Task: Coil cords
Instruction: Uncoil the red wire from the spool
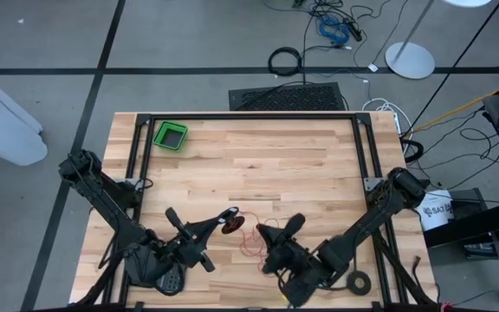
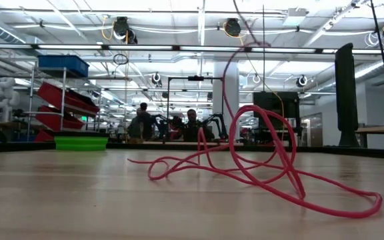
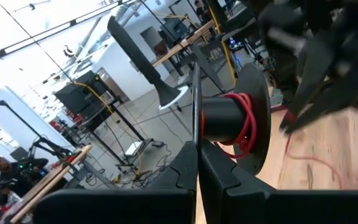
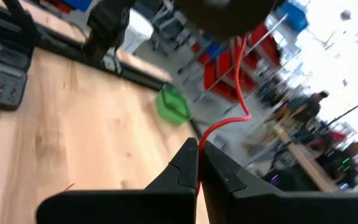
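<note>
A red cord [image 2: 259, 153] lies in loose loops on the wooden table [image 1: 319, 165], and one strand rises out of the low view's top. Part of it is wound on the core [image 3: 232, 118] of a black spool [image 1: 232, 225]. My left gripper [image 1: 229, 215] holds this spool above the table's near middle and is shut on it. My right gripper [image 1: 296, 225] stands just right of the spool, shut on the red cord [image 4: 238, 68] that runs up to the spool [image 4: 229, 12]. My left gripper [image 3: 197, 149] pinches the thin edge of one spool flange [image 3: 195, 115] between its two fingers, which lie about level. The spool is lifted clear of the table with its axis roughly level, and red turns show on its core. My right gripper [image 4: 197, 149] pinches a single strand of the red cord [image 4: 202, 137] between its fingertips. From the fingers the strand bends and climbs to the spool. The rest of the cord [image 1: 258, 241] trails in slack loops on the table.
A green bin [image 1: 171, 135] stands at the table's far left corner. A flat black tape ring [image 1: 358, 281] lies near the right front edge. A black rail frame [image 1: 249, 115] borders the table. People sit in the room beyond [image 2: 192, 123].
</note>
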